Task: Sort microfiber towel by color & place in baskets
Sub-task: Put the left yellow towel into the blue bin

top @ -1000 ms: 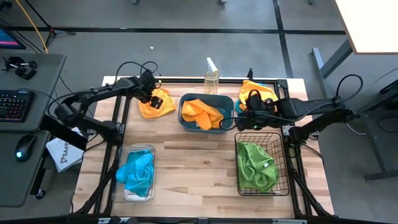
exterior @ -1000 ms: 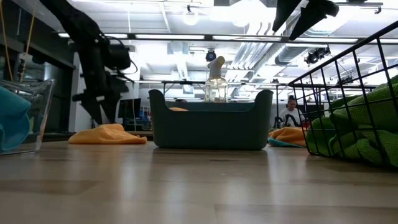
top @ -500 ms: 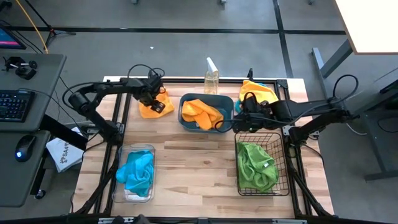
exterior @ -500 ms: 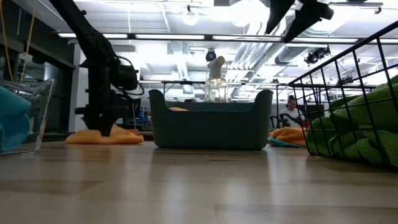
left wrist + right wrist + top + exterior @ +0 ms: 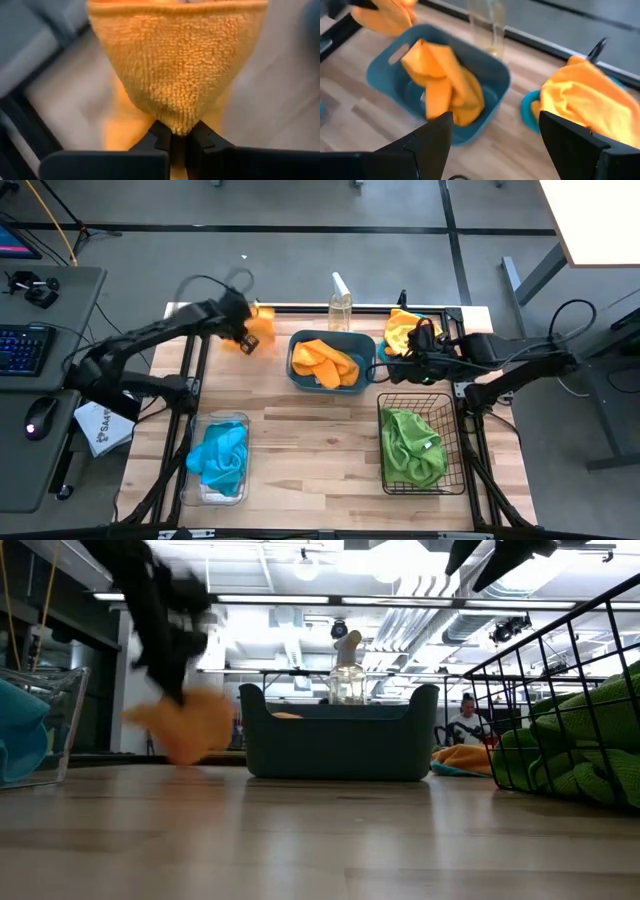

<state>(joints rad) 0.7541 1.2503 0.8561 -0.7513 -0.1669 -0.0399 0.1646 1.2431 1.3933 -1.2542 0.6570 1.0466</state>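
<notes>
Nubbly orange towel pinched in left gripper — hanging, pointed, off table.

L gripper pinched, R gripper spread

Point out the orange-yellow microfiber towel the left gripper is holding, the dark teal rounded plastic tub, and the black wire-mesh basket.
Orange-yellow microfiber towel (image 5: pixel 177 65): left wrist view, middle of the hanging cloth.
Dark teal rounded plastic tub (image 5: pixel 340 745): low view, its front wall.
Black wire-mesh basket (image 5: pixel 380 442): high view, its left rim.
</notes>
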